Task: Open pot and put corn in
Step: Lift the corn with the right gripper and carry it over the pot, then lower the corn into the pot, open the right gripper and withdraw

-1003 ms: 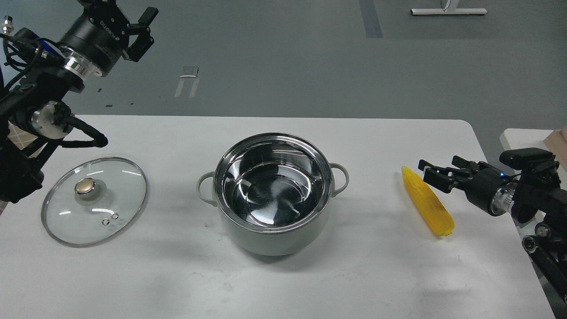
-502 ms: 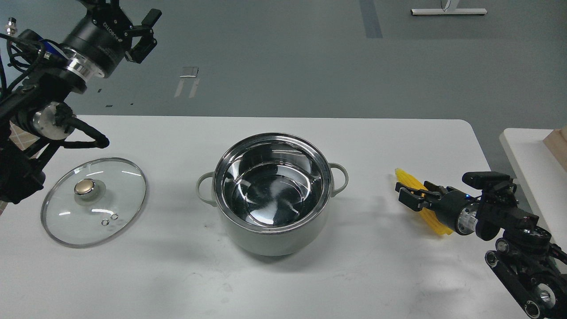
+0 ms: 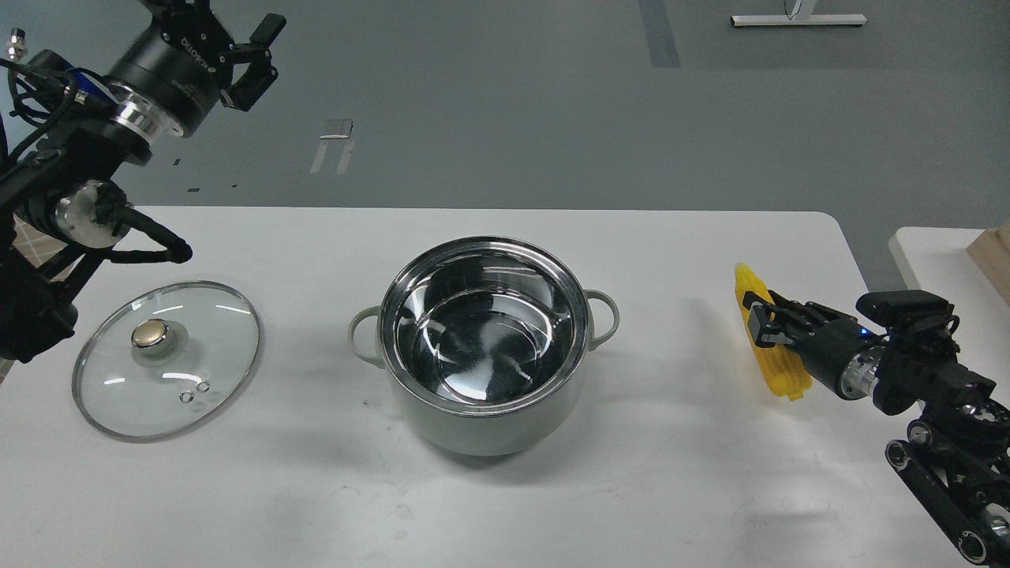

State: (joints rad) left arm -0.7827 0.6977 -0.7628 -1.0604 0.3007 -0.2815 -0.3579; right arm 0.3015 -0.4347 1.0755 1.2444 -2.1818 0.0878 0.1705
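Observation:
The pot (image 3: 489, 422) stands open in the middle of the white table, its steel inside empty. The glass lid (image 3: 167, 356) with the gold knob lies flat on the table to the pot's left. The yellow corn (image 3: 779, 377) is to the right of the pot, pointing away from me. My right gripper (image 3: 759, 322) comes in from the right and is shut across the corn's middle. My left gripper (image 3: 246, 54) is raised high at the far left, above and behind the lid, open and empty.
The white table (image 3: 671, 473) ends just right of the corn. A second white surface (image 3: 931, 248) with a wooden block (image 3: 993, 248) stands beyond that edge. Grey floor lies behind the table.
My right gripper reached left over the corn and closed on it. The corn has shifted right and away from me and turned more upright in view. The left arm barely moved.

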